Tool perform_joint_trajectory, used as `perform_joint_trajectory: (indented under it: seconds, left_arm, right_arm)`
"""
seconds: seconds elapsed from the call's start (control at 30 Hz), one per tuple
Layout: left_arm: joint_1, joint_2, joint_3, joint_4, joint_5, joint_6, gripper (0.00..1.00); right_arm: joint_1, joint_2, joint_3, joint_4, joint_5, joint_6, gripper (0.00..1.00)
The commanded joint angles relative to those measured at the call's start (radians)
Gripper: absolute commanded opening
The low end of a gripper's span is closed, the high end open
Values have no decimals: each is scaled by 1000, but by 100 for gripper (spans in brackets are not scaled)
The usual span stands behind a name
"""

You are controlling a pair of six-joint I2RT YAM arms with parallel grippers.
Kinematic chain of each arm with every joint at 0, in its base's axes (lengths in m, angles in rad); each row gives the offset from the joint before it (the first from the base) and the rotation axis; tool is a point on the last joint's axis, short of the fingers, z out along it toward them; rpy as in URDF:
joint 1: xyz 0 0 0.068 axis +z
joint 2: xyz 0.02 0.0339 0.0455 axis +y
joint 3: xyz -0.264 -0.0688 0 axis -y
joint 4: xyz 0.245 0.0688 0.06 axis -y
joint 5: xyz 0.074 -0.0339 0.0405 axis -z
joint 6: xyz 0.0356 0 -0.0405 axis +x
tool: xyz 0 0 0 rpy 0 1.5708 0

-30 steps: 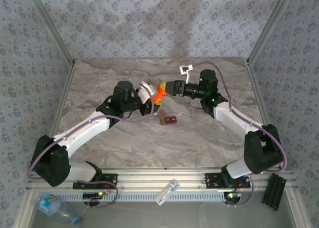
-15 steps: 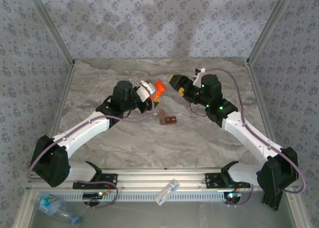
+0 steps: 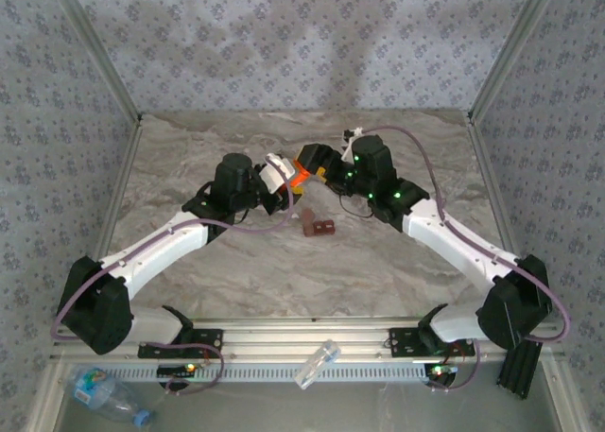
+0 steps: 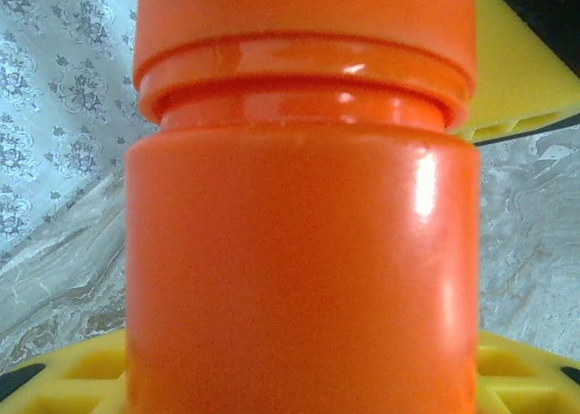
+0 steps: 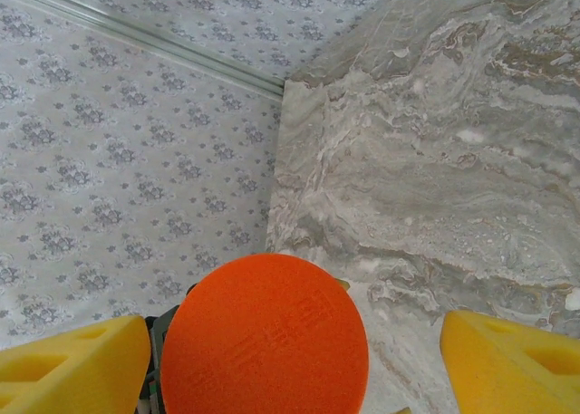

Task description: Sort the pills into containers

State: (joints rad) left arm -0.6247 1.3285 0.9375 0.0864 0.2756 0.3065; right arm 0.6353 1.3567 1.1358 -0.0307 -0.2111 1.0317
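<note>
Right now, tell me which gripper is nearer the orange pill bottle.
Left. The left gripper is clamped on the orange pill bottle; the right gripper hovers open at its cap, fingers on either side, not touching.

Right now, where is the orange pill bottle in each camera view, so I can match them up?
Top external: the orange pill bottle is mid-width, in the far half of the table.
Left wrist: the bottle is close up, upright across the middle of the picture.
Right wrist: the bottle is at bottom centre, its round cap facing the camera.
Shared landmark: the marbled table beneath it.
</note>
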Motion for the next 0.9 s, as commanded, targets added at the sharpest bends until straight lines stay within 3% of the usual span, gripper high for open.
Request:
perform_joint_trajectory:
  seconds: [0.0,0.13,0.3,0.4,0.67,0.87]
  left_arm:
    - [-10,-18,19,40,9,13,0]
    - [-11,-17,17,42,9,13,0]
    - [-11,-17,15,46,11,12,0]
    - [-13,-17,13,47,12,10,0]
    - [-13,-31,-6,56,31,1,0]
    - [-12,-43,-17,63,40,-2,0]
  right_arm:
    - [13,17,40,5,23,-11,83]
    - [17,28,43,16,22,-13,75]
    - [19,31,41,29,12,-14,50]
    - [18,29,46,24,10,-31,40]
    - [-59,-48,-6,95,-8,-191,33]
    - [-145,-101,-68,216,-171,-358,34]
